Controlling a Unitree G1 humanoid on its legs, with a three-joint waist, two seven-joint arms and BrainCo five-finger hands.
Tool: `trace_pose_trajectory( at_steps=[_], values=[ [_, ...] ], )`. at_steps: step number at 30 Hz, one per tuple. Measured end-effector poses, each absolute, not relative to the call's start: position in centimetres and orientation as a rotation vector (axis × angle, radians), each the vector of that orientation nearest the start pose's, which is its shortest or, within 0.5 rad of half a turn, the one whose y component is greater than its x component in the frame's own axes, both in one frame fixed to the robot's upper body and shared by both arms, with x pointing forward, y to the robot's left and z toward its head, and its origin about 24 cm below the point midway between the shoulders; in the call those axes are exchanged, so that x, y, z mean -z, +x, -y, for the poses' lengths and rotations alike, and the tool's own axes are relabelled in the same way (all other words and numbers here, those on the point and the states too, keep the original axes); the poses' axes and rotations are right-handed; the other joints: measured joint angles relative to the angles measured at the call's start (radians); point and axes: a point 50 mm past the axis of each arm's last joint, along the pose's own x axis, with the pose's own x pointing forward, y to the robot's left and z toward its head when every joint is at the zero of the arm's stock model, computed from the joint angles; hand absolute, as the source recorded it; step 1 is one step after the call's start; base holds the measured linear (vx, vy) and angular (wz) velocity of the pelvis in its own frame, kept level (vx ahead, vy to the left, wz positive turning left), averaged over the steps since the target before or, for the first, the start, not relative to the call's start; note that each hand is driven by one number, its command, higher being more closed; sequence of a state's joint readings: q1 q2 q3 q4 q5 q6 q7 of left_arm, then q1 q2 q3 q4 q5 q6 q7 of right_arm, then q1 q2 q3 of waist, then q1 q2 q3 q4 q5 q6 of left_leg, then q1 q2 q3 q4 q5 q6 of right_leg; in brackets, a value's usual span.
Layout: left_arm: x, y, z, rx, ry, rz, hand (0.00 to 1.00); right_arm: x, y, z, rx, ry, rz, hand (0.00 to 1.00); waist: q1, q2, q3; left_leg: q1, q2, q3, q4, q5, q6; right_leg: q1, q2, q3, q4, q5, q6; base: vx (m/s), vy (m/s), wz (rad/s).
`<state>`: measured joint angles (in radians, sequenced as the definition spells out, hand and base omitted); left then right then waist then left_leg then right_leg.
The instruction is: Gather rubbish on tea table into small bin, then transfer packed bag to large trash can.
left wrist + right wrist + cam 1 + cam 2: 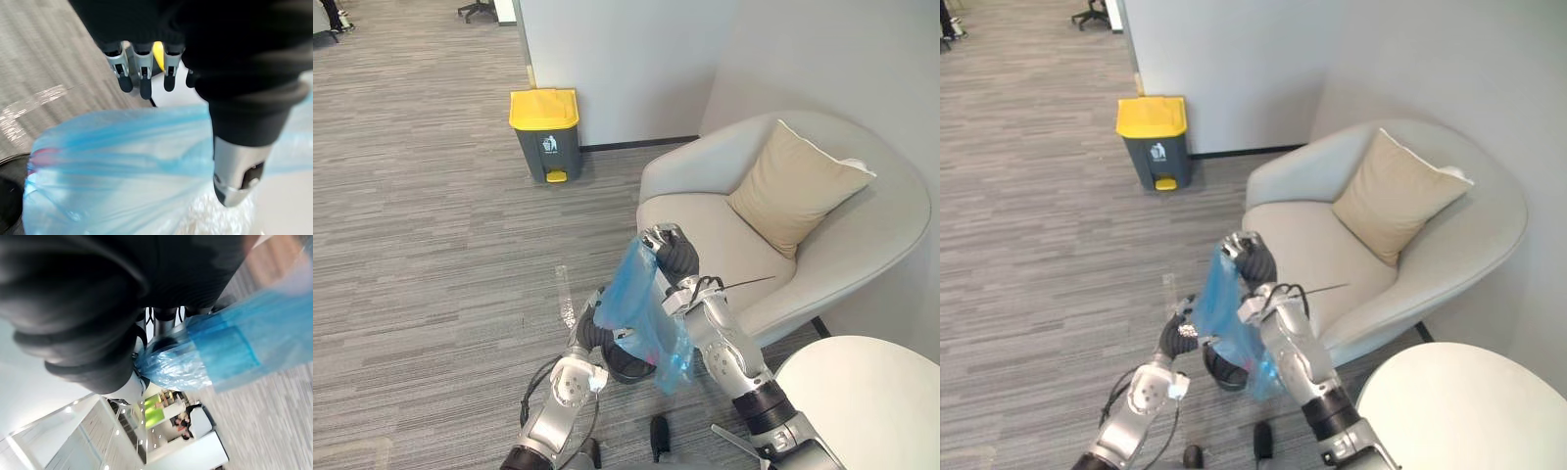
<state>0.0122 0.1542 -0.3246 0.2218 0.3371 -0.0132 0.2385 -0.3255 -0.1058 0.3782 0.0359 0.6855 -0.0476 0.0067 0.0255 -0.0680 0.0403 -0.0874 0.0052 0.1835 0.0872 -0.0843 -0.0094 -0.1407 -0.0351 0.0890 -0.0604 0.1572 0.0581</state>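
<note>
One yellow-lidded bin (545,134) stands on grey carpet (421,225).

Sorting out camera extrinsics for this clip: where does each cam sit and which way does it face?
Left eye view: head, looking down and forward; both arms, right hand gripping the blue bag, left hand beside it; bin ahead, armchair on the right.
Right eye view: head, slightly offset; same scene.
Left wrist view: left wrist, along open fingers onto the bag.
Right wrist view: right wrist, along its hand at the bag's bunched neck.
Shared: every view shows the bag.
</note>
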Motion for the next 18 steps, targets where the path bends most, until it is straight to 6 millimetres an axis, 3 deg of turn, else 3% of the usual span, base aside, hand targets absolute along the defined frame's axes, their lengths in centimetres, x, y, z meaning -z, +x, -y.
trace_pose_trajectory(
  at_steps=[11, 18],
  values=[
    [0.3, 24.6, -13.0, 0.123, 0.684, -0.060, 0.00, -13.3, 28.1, 2.6, -0.707, 0.531, 0.176, 1.00, -0.006, -0.030, -0.023, 0.004, 0.000, 0.011, 0.004, 0.009, -0.004, 0.003, 0.001, 0.010, -0.007, -0.005, -0.007, 0.00, 0.001, -0.01],
    [-0.2, 25.1, -12.9, 0.178, 0.752, -0.011, 0.00, -13.8, 27.6, 1.2, -0.805, 0.519, 0.178, 1.00, -0.012, -0.030, -0.024, 0.009, 0.002, 0.017, 0.008, 0.001, -0.007, 0.004, 0.002, 0.016, 0.000, -0.005, -0.007, 0.00, 0.005, -0.02]
  ],
)
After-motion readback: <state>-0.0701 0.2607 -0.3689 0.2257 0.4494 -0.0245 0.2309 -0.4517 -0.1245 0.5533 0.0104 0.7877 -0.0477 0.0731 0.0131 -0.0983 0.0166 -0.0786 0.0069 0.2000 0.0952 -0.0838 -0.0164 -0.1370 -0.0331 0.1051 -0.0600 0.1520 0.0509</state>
